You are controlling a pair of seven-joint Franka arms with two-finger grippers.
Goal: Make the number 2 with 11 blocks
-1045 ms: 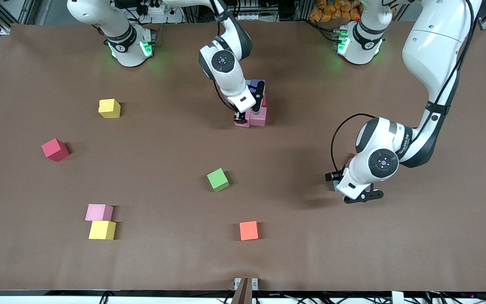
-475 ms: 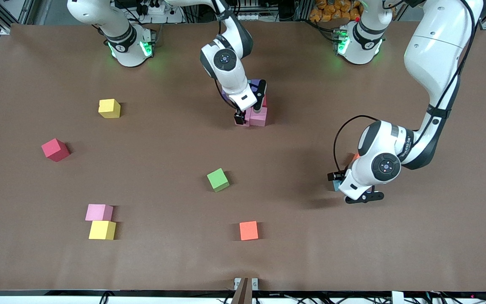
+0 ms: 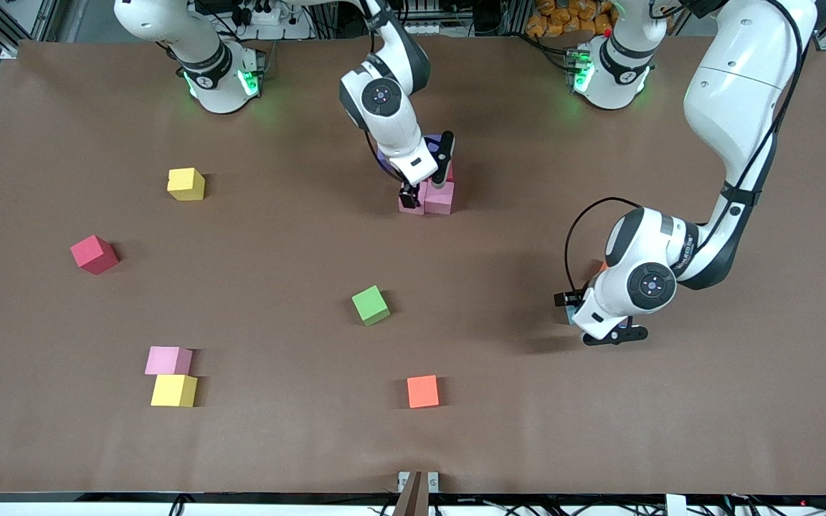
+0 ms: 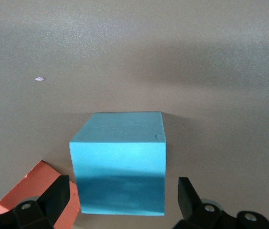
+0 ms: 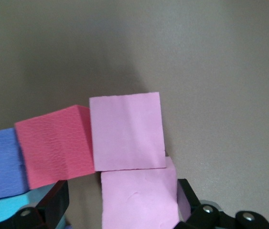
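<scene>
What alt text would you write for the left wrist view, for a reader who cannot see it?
A light blue cube sits on the brown table between the open fingers of the left gripper, which do not touch it. The corner of an orange-red cube shows beside the blue one, partly hidden by one finger.

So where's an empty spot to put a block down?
Bare table lies between the green block and the red block, also past the orange block toward the left arm's end. It is crowded around the pink blocks under the right tool.

R end effector [image 5: 120, 202] open – straddling pink block [image 5: 139, 200].
</scene>
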